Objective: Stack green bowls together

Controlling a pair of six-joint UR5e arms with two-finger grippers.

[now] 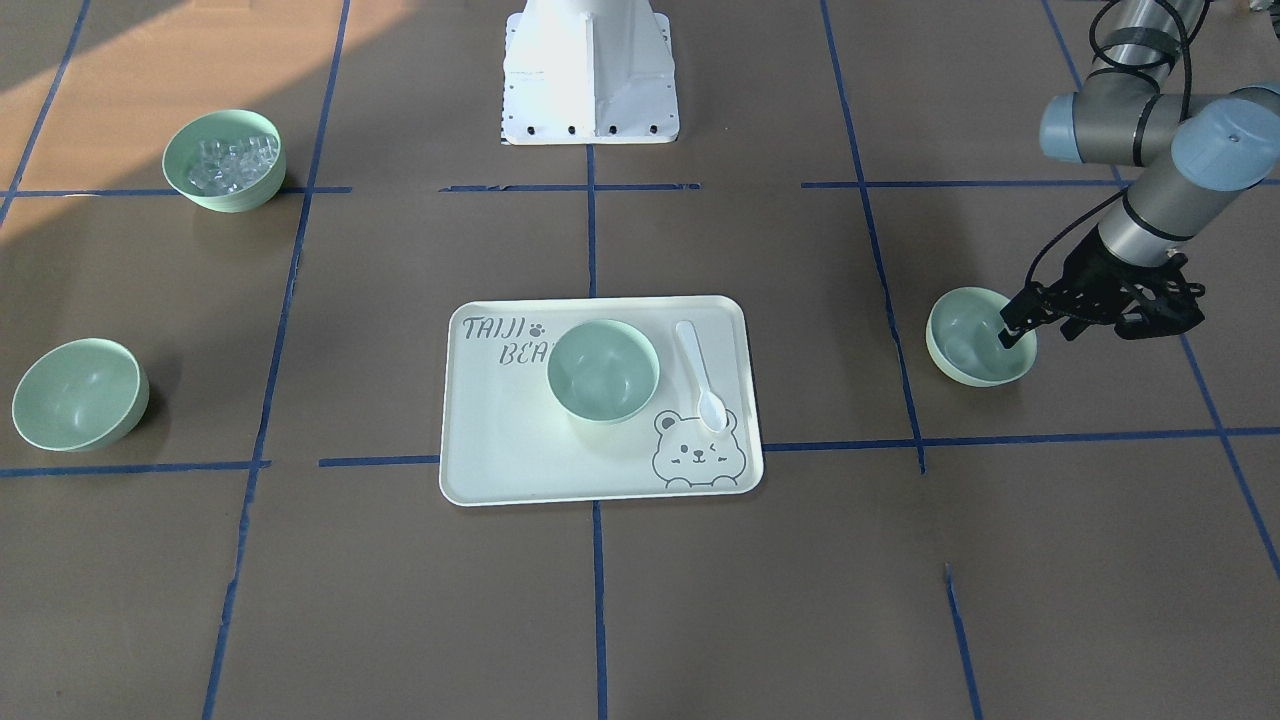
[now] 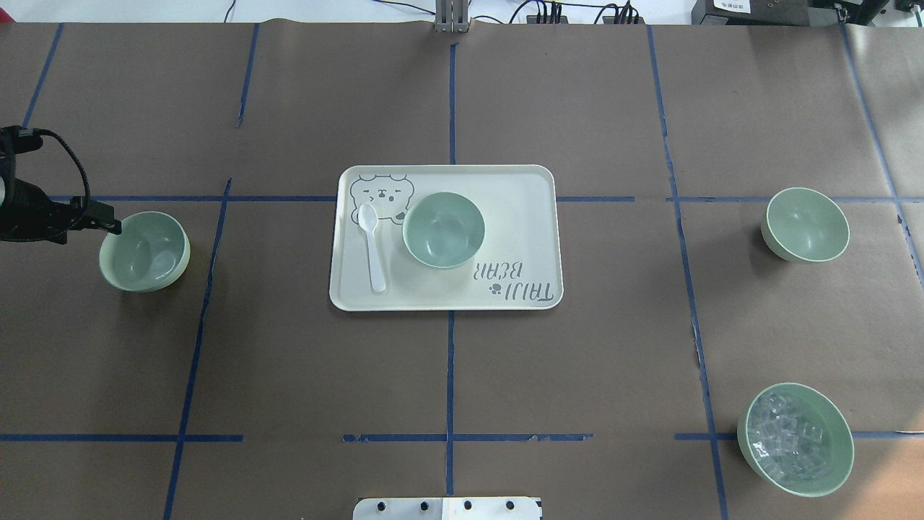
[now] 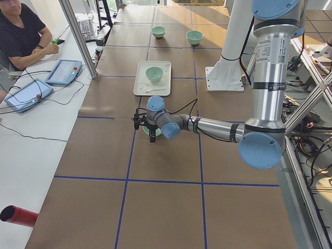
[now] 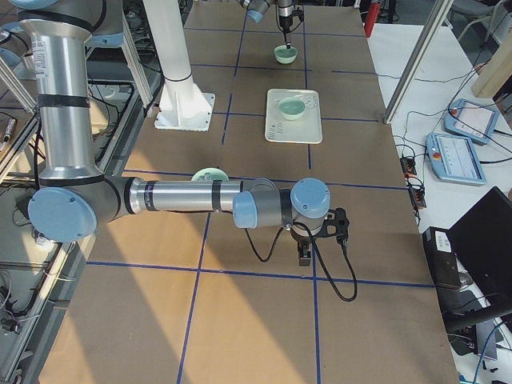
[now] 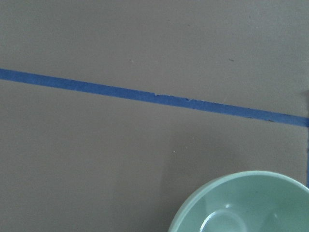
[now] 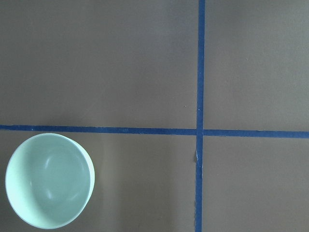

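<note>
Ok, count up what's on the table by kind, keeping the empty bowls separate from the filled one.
Empty green bowls: 3
Green bowl with clear cubes: 1
Tray: 1
White spoon: 1
Total: 6

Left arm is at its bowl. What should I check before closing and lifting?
1. Left gripper astride the left bowl rim, jaws open: ok.
2. Left bowl empty and upright: ok.
3. Tray bowl empty, ready to receive: ok.
4. Spoon lies apart from tray bowl: ok.
5. Right gripper open or shut: open.
</note>
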